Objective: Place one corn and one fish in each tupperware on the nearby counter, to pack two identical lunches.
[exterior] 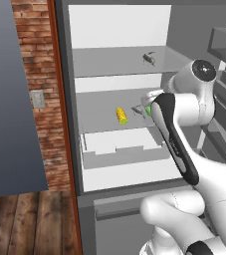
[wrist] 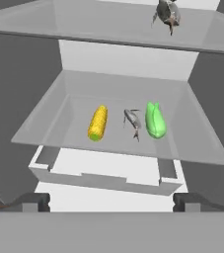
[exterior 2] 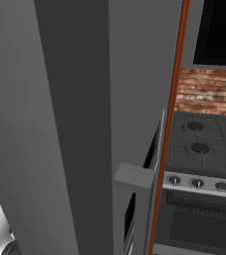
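On the fridge's middle shelf lie a yellow corn, a slim dark-grey fish and a green corn, side by side. A second fish rests on the shelf above. The left base view shows the yellow corn, the lower fish and the upper fish; my arm hides most of the green corn. My gripper is open and empty, held in front of the middle shelf, short of the food. The tupperware and the counter are out of view.
The fridge stands open, with a white drawer under the middle shelf and door racks on the right. A brick wall is to its left. In the right base view a grey fridge panel blocks the near side, with a stove beyond.
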